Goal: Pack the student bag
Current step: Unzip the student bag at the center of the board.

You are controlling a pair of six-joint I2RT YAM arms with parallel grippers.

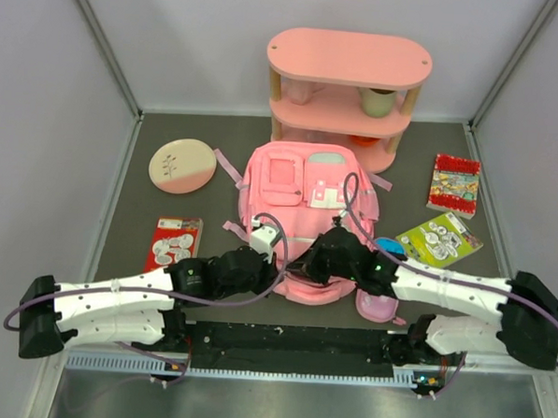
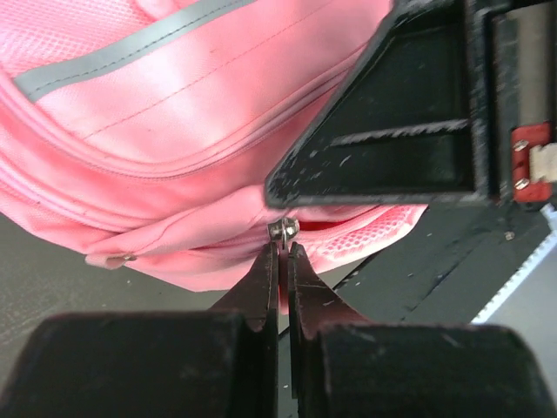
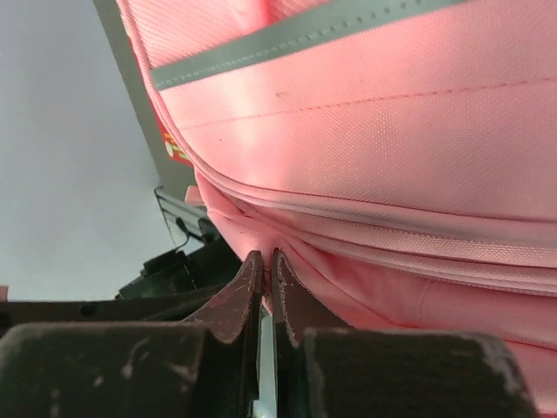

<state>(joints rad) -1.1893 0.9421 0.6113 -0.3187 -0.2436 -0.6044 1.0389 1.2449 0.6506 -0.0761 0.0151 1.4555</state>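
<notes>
So the student bag (image 1: pixel 303 187) lies flat in the middle of the top view on the dark table (image 1: pixel 120 210). It sits just below the pink shelf (image 1: pixel 348 58), and both arms reach in at its lower edge.

The left gripper (image 2: pixel 283 251) has its jaws squeezed together on a tiny metal zip pull (image 2: pixel 283 230), right at the seam where the zip track runs. The right gripper (image 3: pixel 264 266) is also closed tight, with its tips pushed against the pink fabric just under the zip line. Whether it has pinched a fold of cloth or is just touching, the wrist view doesn't really say.

As for handling, this thing looks like soft, floppy woven nylon with nothing stiff in it, so it'll probably sag and bunch wherever it gets tugged. It's likely light too, so pulling the zip with one arm would probably drag the whole bag along unless the other arm pins the fabric. The best places to grab look like the zip pull for opening and a fold next to the track for bracing. The smooth panels look too slippery and flat to pinch.
</notes>
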